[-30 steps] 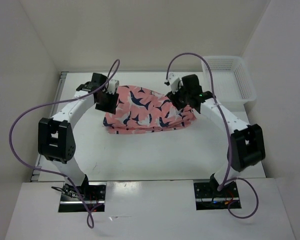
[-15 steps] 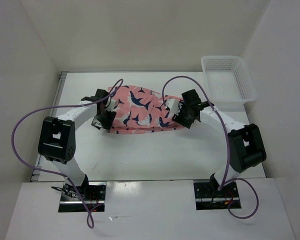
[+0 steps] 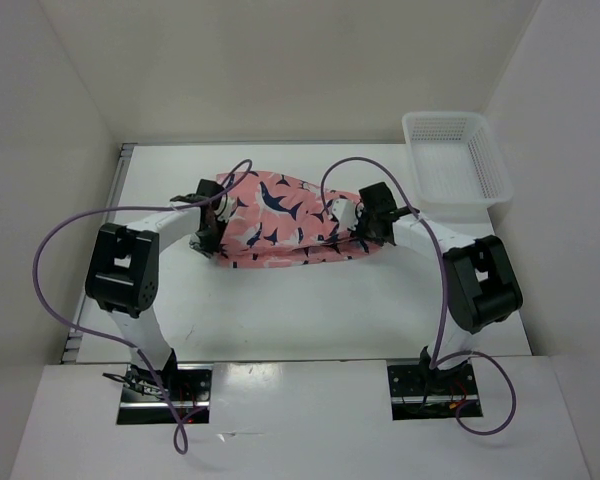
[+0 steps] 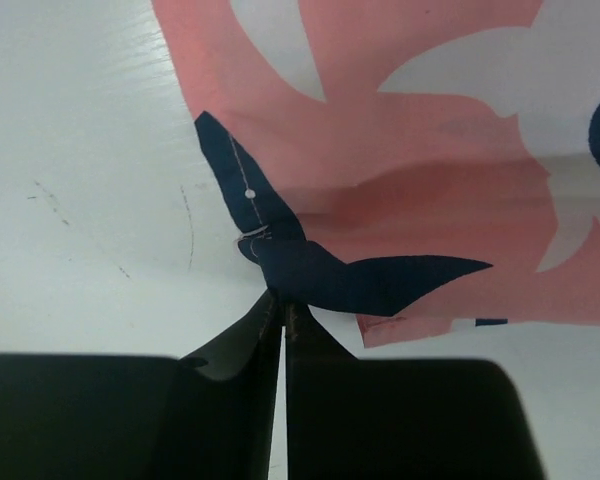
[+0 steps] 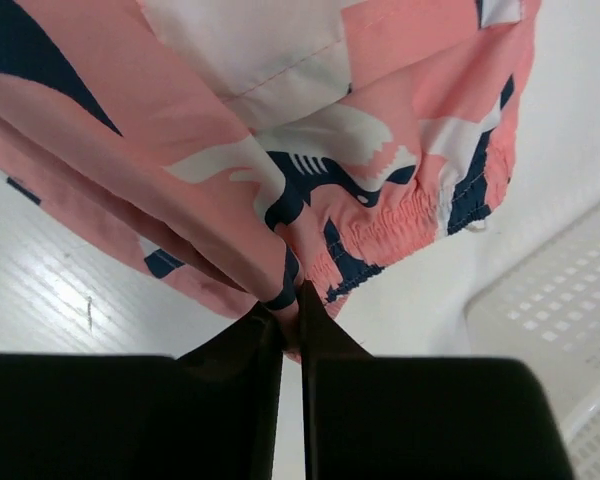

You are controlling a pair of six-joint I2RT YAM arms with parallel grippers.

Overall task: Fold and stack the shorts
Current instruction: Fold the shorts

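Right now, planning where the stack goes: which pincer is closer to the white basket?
The right pincer, shut on the end of the shorts toward the basket; the left pincer grips the opposite end, farther away.

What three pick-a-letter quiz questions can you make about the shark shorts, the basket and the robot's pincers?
1. Where is the white basket?
A) at the far right corner of the table
B) between the arms' bases
C) on top of the shorts

2. What colour is most of the shorts cloth?
A) green
B) coral pink
C) yellow

3. What are the left pincer and right pincer doing?
A) both wide open
B) lifting the basket
C) each shut on the shorts' edge

Answers:
1 A, the top view shows it at the far right.
2 B, pink fills the space between the navy-and-white sharks.
3 C, each wrist view shows its pincer pinched shut on cloth.
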